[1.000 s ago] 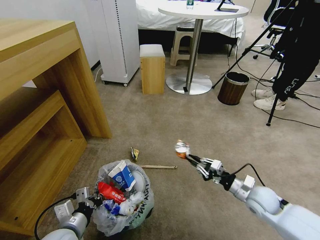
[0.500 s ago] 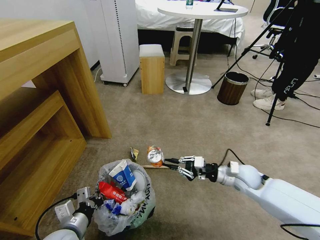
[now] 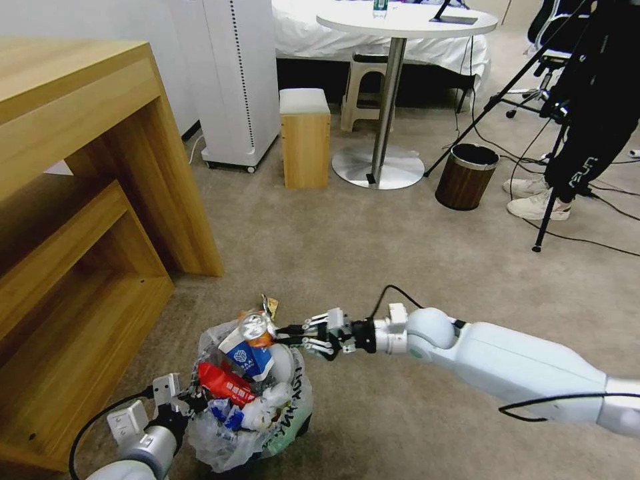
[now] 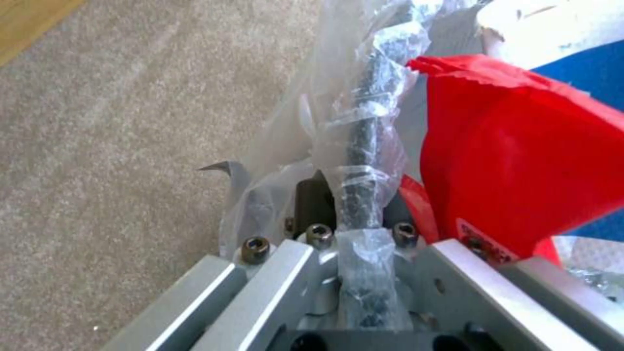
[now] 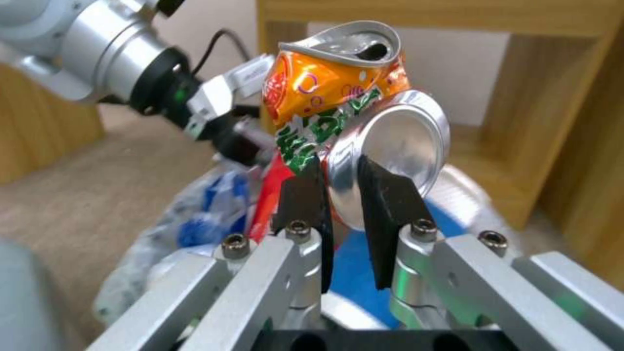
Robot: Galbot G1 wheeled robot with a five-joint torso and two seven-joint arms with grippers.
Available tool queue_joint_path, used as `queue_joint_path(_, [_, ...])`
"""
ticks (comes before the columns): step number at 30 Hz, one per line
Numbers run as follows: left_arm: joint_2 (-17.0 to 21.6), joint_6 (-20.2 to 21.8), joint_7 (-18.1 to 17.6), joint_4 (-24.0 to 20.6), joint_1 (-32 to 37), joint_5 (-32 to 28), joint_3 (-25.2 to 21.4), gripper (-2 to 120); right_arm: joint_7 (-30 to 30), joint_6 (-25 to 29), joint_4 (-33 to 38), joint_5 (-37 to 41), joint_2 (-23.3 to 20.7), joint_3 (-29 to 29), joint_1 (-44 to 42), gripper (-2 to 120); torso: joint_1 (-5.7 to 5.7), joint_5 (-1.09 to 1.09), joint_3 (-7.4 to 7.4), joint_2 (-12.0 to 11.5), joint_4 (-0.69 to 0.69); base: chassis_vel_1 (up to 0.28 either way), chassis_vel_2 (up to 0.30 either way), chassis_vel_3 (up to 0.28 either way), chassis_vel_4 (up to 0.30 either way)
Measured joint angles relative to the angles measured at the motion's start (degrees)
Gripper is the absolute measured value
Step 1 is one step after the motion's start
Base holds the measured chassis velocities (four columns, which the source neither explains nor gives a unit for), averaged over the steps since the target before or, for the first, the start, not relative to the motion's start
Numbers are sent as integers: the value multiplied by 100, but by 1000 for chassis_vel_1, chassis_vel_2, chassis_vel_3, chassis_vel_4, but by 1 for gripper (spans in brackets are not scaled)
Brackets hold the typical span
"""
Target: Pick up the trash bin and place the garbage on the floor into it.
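The trash bin (image 3: 248, 407), lined with a crinkled plastic bag, stands low at the left on the floor (image 3: 400, 260) of beige carpet, heaped with garbage: a blue-white paper cup (image 3: 245, 352) and a red wrapper (image 3: 223, 385). My left gripper (image 3: 189, 402) is shut on the bin's near-left rim; the left wrist view shows the bag-wrapped rim (image 4: 364, 161) running between its fingers beside the red wrapper (image 4: 520, 170). My right gripper (image 3: 285, 331) is shut on a crushed orange can (image 3: 256, 328), held over the bin's far edge. The can (image 5: 344, 122) sits pinched between black pads (image 5: 389, 195).
A small crumpled wrapper (image 3: 269, 306) lies on the carpet just beyond the bin. A wooden desk with shelves (image 3: 100, 200) stands close at the left. Farther off are a wooden stool (image 3: 305, 137), a round table's base (image 3: 377, 167), a brown wood-grain bin (image 3: 465, 177) and tripod legs (image 3: 547, 213).
My right arm has swung left and nearer with the can, from open carpet to above the bin's far edge. The left gripper and the bin have stayed put.
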Motion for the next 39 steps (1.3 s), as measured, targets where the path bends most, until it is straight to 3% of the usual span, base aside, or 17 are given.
queue_joint_path(11, [-18, -17, 3, -26, -8, -9, -27, 0, 544, -425, 240, 6, -113, -428, 51, 10, 0, 2, 0, 0, -1, 0, 0, 0, 0])
queue_joint_path(21, [-8, -33, 1, -19, -5, -37, -57, 0, 1307, -697, 208, 52, 230, -781, 32, 10, 0, 2, 0, 0, 0, 0, 0, 0, 0])
queue_joint_path(29, [15, -53, 8, 69, -78, -58, -56, 0, 1575, -702, 395, -30, 166, -818, 3, 10, 0, 1, 0, 0, -1, 0, 0, 0, 0])
queue_joint_path(32, [26, -53, 5, 103, -117, -76, -50, 0, 1575, -679, 488, -66, 122, -800, -12, 15, 0, 1, 0, 0, -1, 0, 0, 0, 0])
queue_joint_path(35, [42, -51, -5, 153, -153, -98, -47, 0, 1565, -633, 593, -104, 44, -783, -46, 31, 0, 2, 0, 0, -1, 0, 0, 0, 0])
queue_joint_path(39, [50, -50, -8, 158, -161, -109, -47, 0, 1560, -623, 619, -119, 16, -779, -52, 38, 0, 1, 0, 0, -1, 0, 0, 0, 0])
